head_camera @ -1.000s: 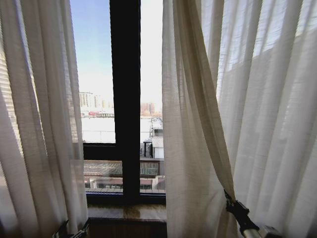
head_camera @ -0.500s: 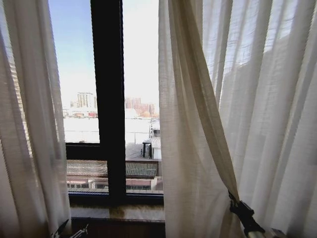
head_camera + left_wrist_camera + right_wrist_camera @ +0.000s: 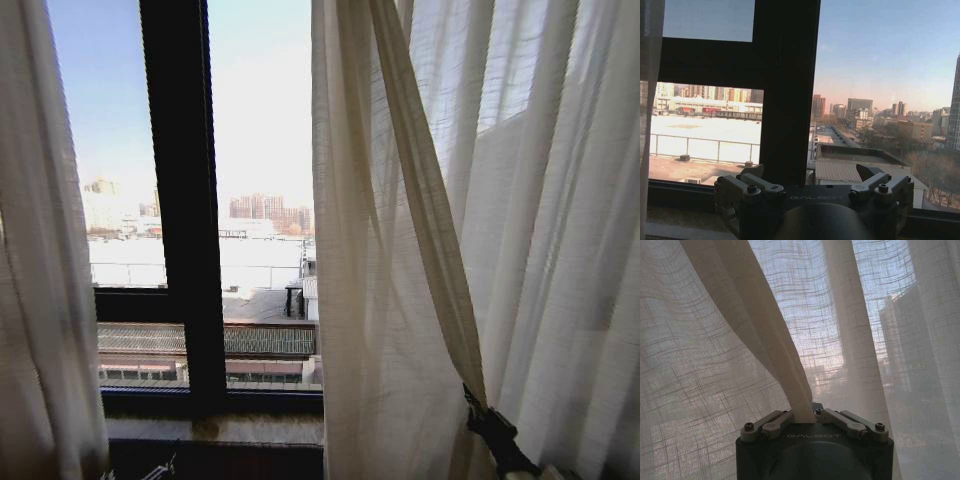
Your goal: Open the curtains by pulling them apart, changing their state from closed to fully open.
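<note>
— Where have the curtains got to?

— Parted in the middle. The right panel (image 3: 470, 200) hangs over the whole right half of the window, sheer cream cloth with an open weave you can see daylight through, falling in long vertical pleats. The left panel (image 3: 35, 280) is bunched against the left edge, looking denser and more tan where the folds stack.

— And the pincers?

— The right gripper (image 3: 483, 412) sits low on the right, black and angular, its fingers closed tight on a fold of the right panel. From its own wrist you can see that fold (image 3: 765, 335) gathered into a thick beige band that narrows as it slants down and ends pinched between the two metal linkages. The cloth around it stays thin and gridded.

— The left one?

— The left gripper (image 3: 812, 180) is low by the sill, fingers spread wide with nothing between them. It faces bare glass — the left panel is just a pale strip at its side.

— What's between the panels?

— A dark, flat window frame (image 3: 180, 200), one upright bar with a crossbar lower down, and a stone-like sill (image 3: 260, 430) beneath.
</note>
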Robot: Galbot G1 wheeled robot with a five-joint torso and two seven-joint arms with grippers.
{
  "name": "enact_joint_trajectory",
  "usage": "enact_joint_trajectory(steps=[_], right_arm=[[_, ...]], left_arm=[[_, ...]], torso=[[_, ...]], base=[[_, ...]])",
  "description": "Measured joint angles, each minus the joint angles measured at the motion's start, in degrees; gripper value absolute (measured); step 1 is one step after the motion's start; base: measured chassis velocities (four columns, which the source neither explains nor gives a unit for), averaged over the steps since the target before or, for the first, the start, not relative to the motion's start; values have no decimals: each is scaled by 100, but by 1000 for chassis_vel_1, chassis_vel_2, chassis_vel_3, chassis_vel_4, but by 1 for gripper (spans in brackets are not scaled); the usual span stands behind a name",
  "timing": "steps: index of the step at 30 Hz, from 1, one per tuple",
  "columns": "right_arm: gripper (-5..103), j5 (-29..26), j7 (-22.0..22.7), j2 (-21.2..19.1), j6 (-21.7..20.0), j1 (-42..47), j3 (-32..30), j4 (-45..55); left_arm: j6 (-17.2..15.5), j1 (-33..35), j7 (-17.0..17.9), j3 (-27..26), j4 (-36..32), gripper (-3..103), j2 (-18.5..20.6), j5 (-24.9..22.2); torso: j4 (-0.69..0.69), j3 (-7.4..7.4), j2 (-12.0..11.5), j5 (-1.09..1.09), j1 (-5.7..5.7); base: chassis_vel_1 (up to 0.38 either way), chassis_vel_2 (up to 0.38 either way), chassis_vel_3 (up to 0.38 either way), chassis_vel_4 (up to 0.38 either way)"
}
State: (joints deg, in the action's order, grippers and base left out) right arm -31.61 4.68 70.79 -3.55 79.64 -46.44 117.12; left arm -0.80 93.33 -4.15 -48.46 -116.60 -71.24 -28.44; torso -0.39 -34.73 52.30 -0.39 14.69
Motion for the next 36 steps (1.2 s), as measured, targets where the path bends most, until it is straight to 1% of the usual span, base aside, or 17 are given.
enact_joint_trajectory(steps=[4,9,17,24,25,30,33,36], right_arm=[[1,1,0,1,13,-9,-9,-23],[1,1,0,-11,17,-49,3,-66],[1,42,-1,9,40,-134,110,-181],[1,225,9,39,83,-184,216,-227],[1,357,5,69,147,-185,259,-253],[1,453,6,121,174,-182,338,-275],[1,460,49,124,175,-182,396,-288],[1,459,55,118,175,-184,401,-288]], left_arm=[[-3,-39,0,25,-2,100,0,9],[-20,-79,1,39,30,100,14,12],[-44,-171,1,76,119,100,61,12],[-46,-222,1,82,194,100,112,6],[-47,-235,1,85,216,100,117,2],[-47,-245,-5,92,261,100,127,-2],[-37,-246,-9,94,307,100,133,-3],[-32,-244,-11,94,312,100,134,-4]], torso=[[-2,0,0,-1,0],[0,0,0,-2,0],[-2,0,0,-1,0],[-1,0,0,-2,0],[-2,0,-1,0,0],[-2,0,0,3,0],[0,0,0,-4,0],[0,0,0,-5,0]], base=[[-204,-190,202,188],[-226,-231,240,232],[-263,-272,261,266],[-262,-242,272,242],[-180,-169,153,205],[-91,-95,91,101],[3,18,-14,-7],[20,54,-29,-28]])
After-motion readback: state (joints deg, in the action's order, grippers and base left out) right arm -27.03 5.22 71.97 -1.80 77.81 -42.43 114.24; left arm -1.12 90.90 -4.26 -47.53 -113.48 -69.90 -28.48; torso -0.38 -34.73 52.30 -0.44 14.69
